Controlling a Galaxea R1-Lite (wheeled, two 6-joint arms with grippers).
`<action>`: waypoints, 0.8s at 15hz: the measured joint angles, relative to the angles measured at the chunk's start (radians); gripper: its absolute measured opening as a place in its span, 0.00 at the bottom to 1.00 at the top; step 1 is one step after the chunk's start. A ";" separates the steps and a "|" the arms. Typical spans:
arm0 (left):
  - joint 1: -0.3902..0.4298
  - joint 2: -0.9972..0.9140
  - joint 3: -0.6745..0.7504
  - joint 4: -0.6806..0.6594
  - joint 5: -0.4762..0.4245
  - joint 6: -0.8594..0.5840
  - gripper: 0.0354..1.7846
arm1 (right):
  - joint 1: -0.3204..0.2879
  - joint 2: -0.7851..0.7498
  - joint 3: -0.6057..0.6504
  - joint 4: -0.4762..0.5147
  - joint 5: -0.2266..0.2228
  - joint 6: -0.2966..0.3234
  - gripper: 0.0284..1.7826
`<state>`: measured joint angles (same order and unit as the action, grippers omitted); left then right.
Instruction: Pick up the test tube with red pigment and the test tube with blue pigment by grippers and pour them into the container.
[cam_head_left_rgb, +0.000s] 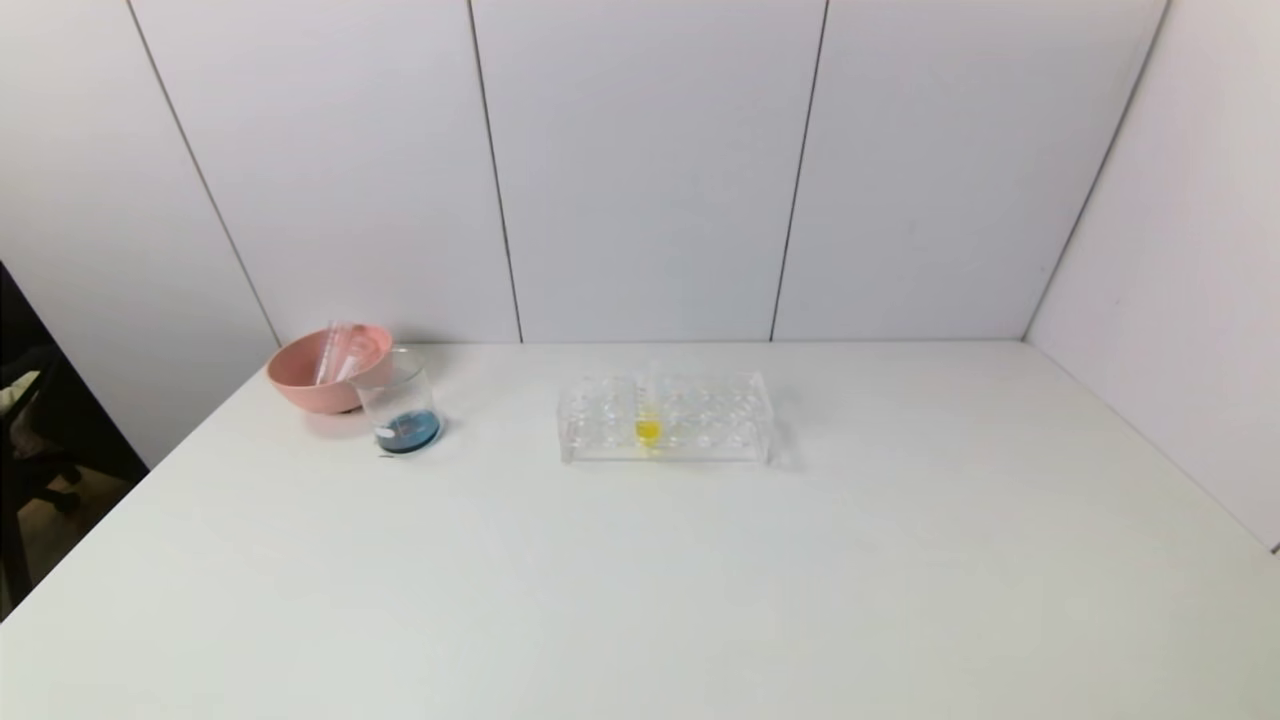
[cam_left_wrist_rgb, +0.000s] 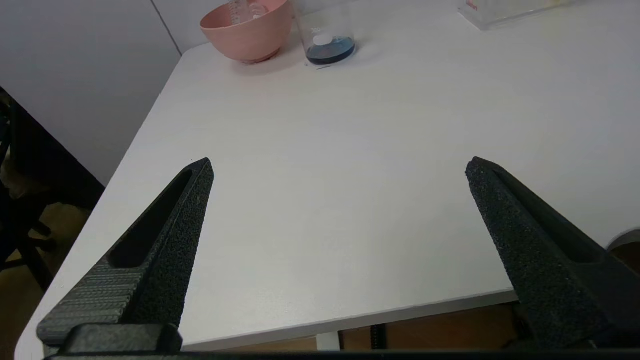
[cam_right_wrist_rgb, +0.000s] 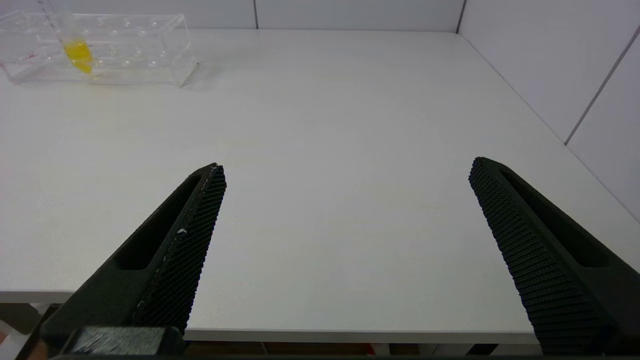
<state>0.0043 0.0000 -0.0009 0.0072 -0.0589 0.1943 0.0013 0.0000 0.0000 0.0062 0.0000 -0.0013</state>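
The container (cam_head_left_rgb: 400, 408) is a clear beaker at the back left of the table, with dark blue liquid in its bottom; the left wrist view also shows the container (cam_left_wrist_rgb: 327, 32). No test tube with red pigment or test tube with blue pigment is in view. Clear tubes (cam_head_left_rgb: 338, 352) lean inside the pink bowl. My left gripper (cam_left_wrist_rgb: 340, 167) hangs open and holds nothing, over the table's near left edge. My right gripper (cam_right_wrist_rgb: 347, 167) is open and holds nothing, over the near right edge. Neither arm shows in the head view.
A pink bowl (cam_head_left_rgb: 300, 375) stands just behind the beaker. A clear tube rack (cam_head_left_rgb: 720, 445) sits at the back centre, holding one tube of yellow liquid (cam_head_left_rgb: 648, 428). White wall panels close the back and right sides. The table's left edge drops off near a dark chair.
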 joint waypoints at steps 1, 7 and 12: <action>0.000 0.000 0.000 0.002 0.015 -0.044 0.99 | 0.000 0.000 0.000 0.000 0.000 0.000 1.00; 0.000 0.000 0.001 -0.003 0.061 -0.199 0.99 | 0.000 0.000 0.000 0.000 0.000 0.000 1.00; 0.000 0.000 0.001 -0.003 0.061 -0.199 0.99 | 0.000 0.000 0.000 0.000 0.000 0.000 1.00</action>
<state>0.0043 -0.0004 0.0000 0.0038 0.0017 -0.0043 0.0009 0.0000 0.0000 0.0057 0.0000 -0.0009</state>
